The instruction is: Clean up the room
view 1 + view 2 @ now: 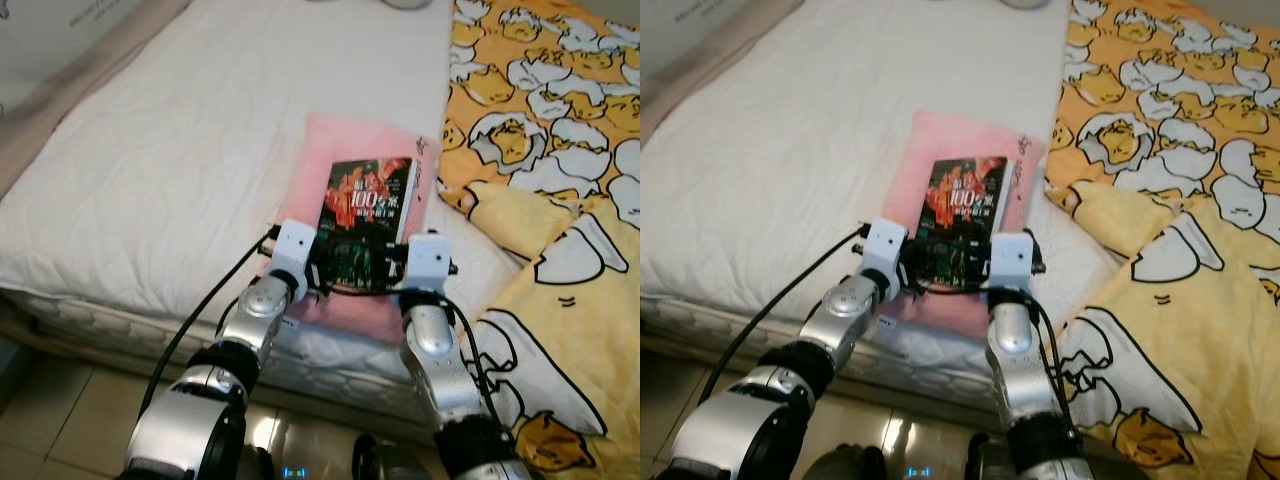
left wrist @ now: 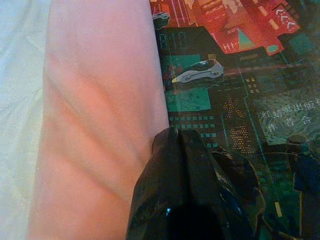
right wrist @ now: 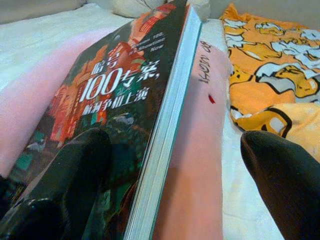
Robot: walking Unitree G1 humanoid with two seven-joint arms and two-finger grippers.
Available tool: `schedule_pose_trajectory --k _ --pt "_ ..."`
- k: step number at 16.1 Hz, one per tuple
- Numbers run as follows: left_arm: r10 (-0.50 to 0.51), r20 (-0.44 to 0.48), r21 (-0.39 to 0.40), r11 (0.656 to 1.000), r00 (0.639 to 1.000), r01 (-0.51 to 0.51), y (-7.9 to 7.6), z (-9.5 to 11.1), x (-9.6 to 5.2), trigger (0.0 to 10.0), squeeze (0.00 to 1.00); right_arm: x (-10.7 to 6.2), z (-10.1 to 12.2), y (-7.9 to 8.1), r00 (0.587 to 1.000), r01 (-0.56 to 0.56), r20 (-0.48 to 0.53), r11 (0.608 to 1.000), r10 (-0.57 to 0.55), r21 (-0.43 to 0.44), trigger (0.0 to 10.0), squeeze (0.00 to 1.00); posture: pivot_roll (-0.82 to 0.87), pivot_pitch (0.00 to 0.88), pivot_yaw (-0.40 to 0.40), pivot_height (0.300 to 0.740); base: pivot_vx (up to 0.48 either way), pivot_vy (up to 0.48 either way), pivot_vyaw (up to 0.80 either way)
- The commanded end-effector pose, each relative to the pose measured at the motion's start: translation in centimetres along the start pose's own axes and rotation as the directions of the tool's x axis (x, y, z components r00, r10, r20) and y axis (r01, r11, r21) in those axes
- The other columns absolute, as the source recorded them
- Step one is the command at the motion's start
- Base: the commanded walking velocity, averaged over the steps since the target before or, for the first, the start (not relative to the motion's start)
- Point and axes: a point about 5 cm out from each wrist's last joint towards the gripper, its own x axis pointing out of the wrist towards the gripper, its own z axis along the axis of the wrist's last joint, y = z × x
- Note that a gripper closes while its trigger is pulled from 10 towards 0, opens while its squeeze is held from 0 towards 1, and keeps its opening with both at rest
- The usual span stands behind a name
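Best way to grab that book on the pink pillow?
Take the book by its right long edge, coming from the foot of the bed. It lies tilted on the soft pink pillow, so pressing down lets a finger slip beneath. The right tool already straddles its page edge.

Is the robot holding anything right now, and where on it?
Cannot be told: both grippers sit at the near end of the dark-covered paperback book, right fingers spread across its edge.
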Motion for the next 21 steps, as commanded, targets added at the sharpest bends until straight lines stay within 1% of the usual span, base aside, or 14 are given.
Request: schedule_pose_trajectory --k 1,2,3,5,8,10,12,14,15,16,17,18,19,21 --pt "-0.051 -0.184 -0.019 0.999 0.982 0.048 -1.3 -4.2 -1.1 0.0 0.0 -0.4 -0.1 0.7 1.0 -0.026 -0.009 1.0 0.025 -0.004 10.0 0.0 0.04 0.15 -0.042 0.74 0.0 0.0 0.0" --pt "-0.051 -0.185 -0.018 0.999 0.981 0.049 -1.4 -4.2 -1.1 0.0 0.0 -0.7 -0.3 1.2 0.998 -0.034 -0.047 0.998 0.036 0.047 10.0 0.0 0.04 0.145 -0.043 0.74 0.0 0.0 0.0" --pt "-0.052 -0.185 -0.018 0.999 0.981 0.049 -1.4 -4.3 -1.1 0.0 0.0 -0.7 -0.4 1.2 0.998 -0.035 -0.053 0.998 0.038 0.059 10.0 0.0 0.04 0.145 -0.043 0.74 0.0 0.0 0.0" --pt "-0.051 -0.188 -0.019 0.999 0.981 0.048 -1.4 -4.4 -1.2 0.0 0.0 -0.7 -0.8 2.0 0.992 -0.071 -0.089 0.98 0.089 0.186 10.0 0.0 0.04 0.149 -0.043 0.74 0.0 0.0 0.0" --pt "-0.043 -0.19 -0.018 0.999 0.981 0.04 -1.2 -4.4 -1.2 0.0 0.0 -0.4 -0.4 3.0 0.986 -0.132 -0.069 0.956 0.155 0.261 10.0 0.0 0.04 0.157 -0.041 0.74 0.0 0.0 0.0" --pt "-0.043 -0.188 -0.017 0.999 0.981 0.04 -1.2 -4.4 -1.2 0.0 0.0 0.0 0.6 3.6 0.982 -0.172 -0.024 0.935 0.188 0.31 10.0 0.0 0.05 0.16 -0.042 0.74 0.0 0.0 0.0" --pt "-0.045 -0.187 -0.018 0.999 0.981 0.043 -1.3 -4.4 -1.2 0.0 0.0 0.1 0.8 3.8 0.979 -0.182 -0.015 0.906 0.203 0.382 10.0 0.0 0.05 0.163 -0.043 0.74 0.0 0.0 0.0" --pt "-0.046 -0.19 -0.018 0.999 0.981 0.043 -1.3 -4.5 -1.3 0.0 0.0 0.1 0.0 3.8 0.979 -0.14 -0.07 0.875 0.193 0.464 10.0 0.0 0.05 0.166 -0.041 0.74 0.0 0.0 0.0" --pt "-0.045 -0.19 -0.018 0.999 0.981 0.043 -1.3 -4.5 -1.3 0.0 0.0 0.1 -0.1 3.7 0.979 -0.13 -0.079 0.871 0.189 0.473 10.0 0.0 0.05 0.166 -0.041 0.74 0.0 0.0 0.0" --pt "-0.045 -0.19 -0.018 0.999 0.981 0.043 -1.3 -4.4 -1.2 0.0 0.0 0.2 0.0 3.7 0.979 -0.138 -0.07 0.879 0.19 0.457 10.0 0.0 0.05 0.166 -0.041 0.74 0.0 0.0 0.0" --pt "-0.044 -0.19 -0.017 0.999 0.981 0.042 -1.2 -4.4 -1.2 0.0 0.0 0.3 0.7 3.4 0.983 -0.169 -0.017 0.943 0.181 0.288 10.0 0.0 0.05 0.167 -0.04 0.74 0.0 0.0 0.0" --pt "-0.044 -0.19 -0.017 0.999 0.981 0.042 -1.2 -4.4 -1.2 0.0 0.0 0.4 0.8 2.8 0.991 -0.132 0.003 0.979 0.133 0.152 10.0 0.0 0.04 0.167 -0.04 0.74 0.0 0.0 0.0" --pt "-0.045 -0.19 -0.017 0.999 0.981 0.042 -1.2 -4.4 -1.2 0.0 0.0 0.4 0.7 2.4 0.994 -0.106 0.006 0.986 0.106 0.132 10.0 0.0 0.04 0.169 -0.041 0.74 0.0 0.0 0.0" --pt "-0.053 -0.188 -0.018 0.999 0.981 0.05 -1.6 -4.4 -1.2 0.0 0.0 0.1 1.1 1.2 0.997 -0.033 0.072 0.999 0.032 0.017 10.0 0.0 0.04 0.171 -0.042 0.74 0.0 0.0 0.0"
